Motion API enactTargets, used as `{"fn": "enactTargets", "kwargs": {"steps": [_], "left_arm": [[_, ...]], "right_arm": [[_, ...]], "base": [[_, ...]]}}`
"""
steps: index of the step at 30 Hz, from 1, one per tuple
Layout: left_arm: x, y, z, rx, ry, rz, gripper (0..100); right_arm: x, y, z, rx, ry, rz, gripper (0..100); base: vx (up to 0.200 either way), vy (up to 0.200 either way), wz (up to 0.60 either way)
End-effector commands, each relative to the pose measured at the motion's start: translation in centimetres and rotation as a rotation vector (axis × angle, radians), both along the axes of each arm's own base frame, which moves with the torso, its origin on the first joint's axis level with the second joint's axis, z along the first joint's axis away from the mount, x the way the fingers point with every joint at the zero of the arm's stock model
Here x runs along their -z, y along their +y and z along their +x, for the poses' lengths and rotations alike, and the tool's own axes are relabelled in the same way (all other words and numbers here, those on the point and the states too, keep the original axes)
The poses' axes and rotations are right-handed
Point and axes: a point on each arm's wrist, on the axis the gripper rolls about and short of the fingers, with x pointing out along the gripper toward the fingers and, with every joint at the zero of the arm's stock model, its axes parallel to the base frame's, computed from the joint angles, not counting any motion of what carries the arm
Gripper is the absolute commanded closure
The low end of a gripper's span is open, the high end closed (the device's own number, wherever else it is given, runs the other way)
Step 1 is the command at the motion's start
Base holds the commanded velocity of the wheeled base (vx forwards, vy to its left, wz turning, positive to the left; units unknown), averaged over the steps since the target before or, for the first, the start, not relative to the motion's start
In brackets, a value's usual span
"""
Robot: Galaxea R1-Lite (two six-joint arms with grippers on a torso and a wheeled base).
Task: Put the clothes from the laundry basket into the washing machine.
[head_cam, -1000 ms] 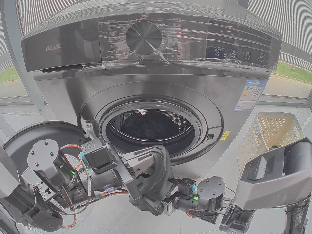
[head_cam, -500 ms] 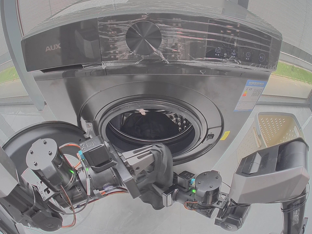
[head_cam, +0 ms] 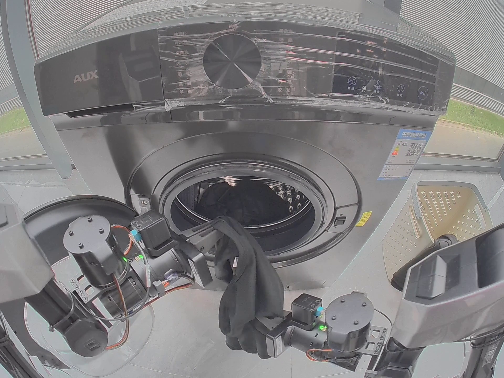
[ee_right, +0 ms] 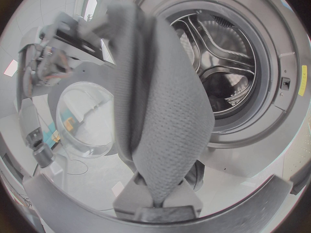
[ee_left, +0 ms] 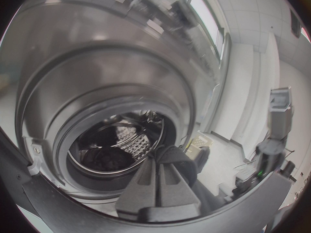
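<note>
The grey washing machine stands with its drum open, and dark clothes lie inside. My left gripper sits at the lower left rim of the opening, shut on the top of a dark garment. The garment hangs down to my right gripper, which is shut on its lower end near the floor. In the left wrist view the fingers pinch the garment in front of the drum. In the right wrist view the garment rises from my right gripper.
The round door hangs open at the left, beside my left arm. A beige laundry basket stands on the floor to the right of the machine, partly behind my right arm. Pale floor lies in front of the machine.
My left gripper has come down and moved toward the drum opening, carrying the garment's top. My right gripper has closed on the lower end, so the garment now hangs stretched between them.
</note>
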Motion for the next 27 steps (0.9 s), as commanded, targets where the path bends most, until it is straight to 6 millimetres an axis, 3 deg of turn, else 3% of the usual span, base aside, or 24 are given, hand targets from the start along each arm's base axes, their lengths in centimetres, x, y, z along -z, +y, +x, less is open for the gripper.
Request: {"fn": "enactTargets", "kwargs": {"steps": [1, 9, 10, 14, 17, 21, 27], "left_arm": [[3.0, 0.9, 2.4, -0.084, 0.075, 0.066, 100], [4.9, 1.4, 3.2, -0.106, 0.119, 0.117, 100], [5.0, 1.4, 3.2, -0.104, 0.121, 0.119, 0], [5.0, 1.3, 3.1, -0.104, 0.131, 0.110, 0], [6.0, 2.3, 1.3, -0.078, 0.189, 0.159, 0], [7.0, 2.7, -0.3, -0.005, 0.234, 0.217, 0], [7.5, 2.9, -1.2, 0.023, 0.251, 0.251, 0]], "right_arm": [[-2.5, -1.0, -2.1, -0.025, -0.009, 0.040, 100], [-3.0, -1.2, -2.1, -0.020, -0.018, 0.055, 100], [-3.0, -1.2, -2.0, -0.017, -0.019, 0.056, 100], [-3.1, -1.3, -1.5, 0.000, -0.025, 0.064, 100], [-3.4, -2.7, 1.1, 0.151, -0.056, 0.064, 100], [-3.8, -3.2, 2.5, 0.205, -0.074, 0.084, 100], [-4.2, -3.0, 2.9, 0.209, -0.088, 0.103, 100]], "base": [[0.000, 0.000, 0.00], [0.000, 0.000, 0.00], [0.000, 0.000, 0.00], [0.000, 0.000, 0.00], [0.000, 0.000, 0.00], [0.000, 0.000, 0.00], [0.000, 0.000, 0.00]]}}
